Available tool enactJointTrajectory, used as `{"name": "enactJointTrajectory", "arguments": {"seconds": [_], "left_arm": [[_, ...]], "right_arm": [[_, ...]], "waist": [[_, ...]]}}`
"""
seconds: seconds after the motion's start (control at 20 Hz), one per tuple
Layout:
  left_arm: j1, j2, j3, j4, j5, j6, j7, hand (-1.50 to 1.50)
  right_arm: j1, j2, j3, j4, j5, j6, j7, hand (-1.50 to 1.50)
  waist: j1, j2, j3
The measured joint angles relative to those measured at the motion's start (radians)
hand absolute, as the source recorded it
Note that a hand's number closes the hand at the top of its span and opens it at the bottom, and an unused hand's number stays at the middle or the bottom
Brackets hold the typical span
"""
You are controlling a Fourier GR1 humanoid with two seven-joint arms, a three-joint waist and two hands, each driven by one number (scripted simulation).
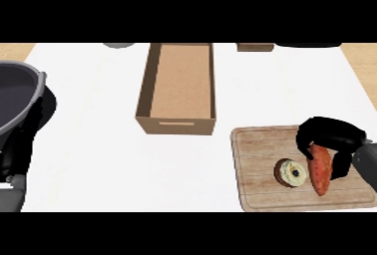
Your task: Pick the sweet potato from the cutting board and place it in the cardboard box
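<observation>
sweet potato (320, 174): lies lengthwise on the cutting board (258, 194), just beside a cupcake (290, 173) on its left.
right hand (331, 137): is clenched over the far end of the sweet potato, with fingers curled down either side; the near end is left bare.
left hand (26, 144): is seen only as a dark shape at the left edge; its state cannot be told.
cardboard box (177, 84): stands open-topped, up and left of the board, well apart from it.
step in hand: the grasp is judged set; the lift is not yet done.
done well: the potato should be raised straight up so the cupcake is not nudged. as it is held by one end, the free end may droop. the box's near wall should be cleared high, and the potato lined up with the box's long side.
</observation>
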Motion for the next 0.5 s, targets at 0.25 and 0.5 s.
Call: {"name": "enactJointTrajectory", "arguments": {"seconds": [0.25,0.5], "left_arm": [[-0.053,-0.012,-0.023,0.003,-0.009,-0.016,0.002,0.00],[-0.078,-0.021,-0.038,0.005,-0.014,-0.028,-0.001,0.00]], "right_arm": [[-0.220,0.090,-0.084,0.168,-0.005,-0.003,0.095,1.50],[-0.405,0.098,-0.171,0.307,-0.016,-0.049,0.150,1.50]], "waist": [[0.062,0.026,0.008],[0.100,0.041,0.011]]}}
